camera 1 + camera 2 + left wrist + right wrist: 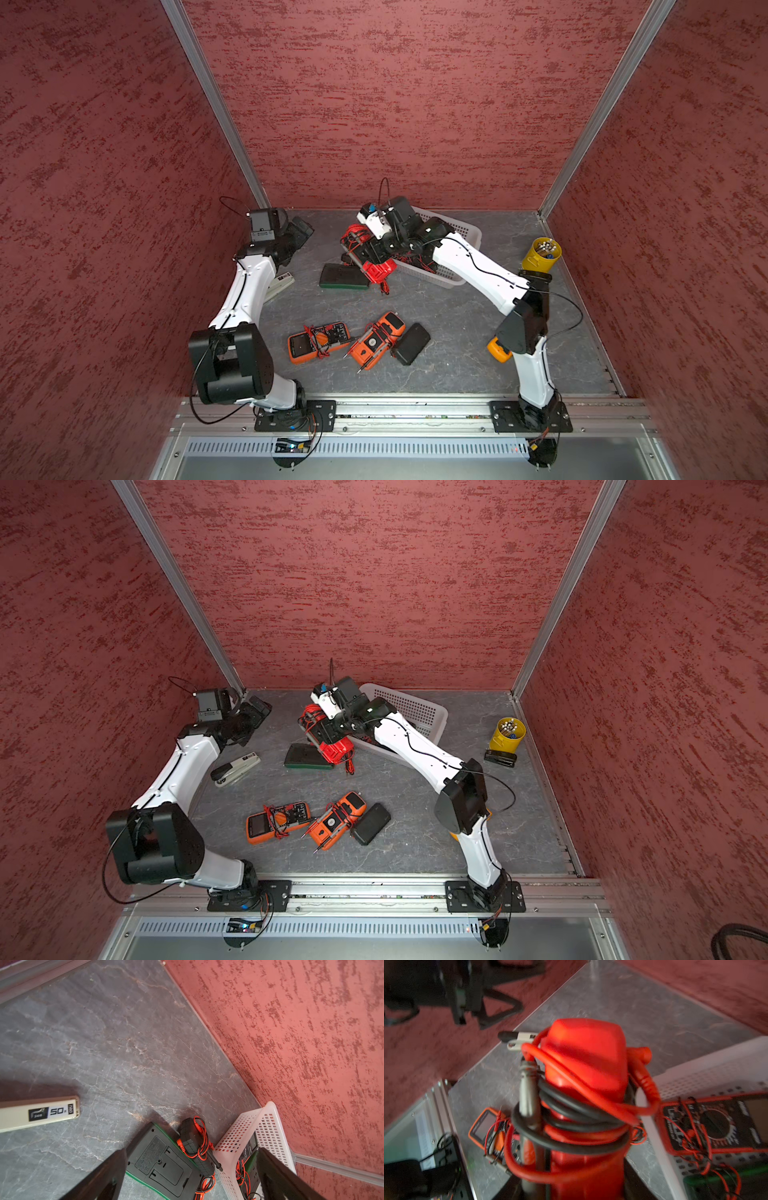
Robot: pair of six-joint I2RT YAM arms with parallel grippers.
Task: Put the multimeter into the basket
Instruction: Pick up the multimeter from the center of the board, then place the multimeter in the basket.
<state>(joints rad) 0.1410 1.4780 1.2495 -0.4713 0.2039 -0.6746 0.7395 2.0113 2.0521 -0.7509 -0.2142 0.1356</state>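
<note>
Gripping the lead-wrapped red multimeter (376, 270) just left of the basket (461, 226), the closed right gripper (374, 253) risks loose leads (384, 286) snagging the rim and dropping it short; left gripper (300, 232) stands wide open, empty, far left

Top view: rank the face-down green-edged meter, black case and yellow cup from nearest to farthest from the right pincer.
1. green-edged meter, just beside the right pincer gripping the red multimeter
2. black case, toward the front
3. yellow cup, far right side
</note>
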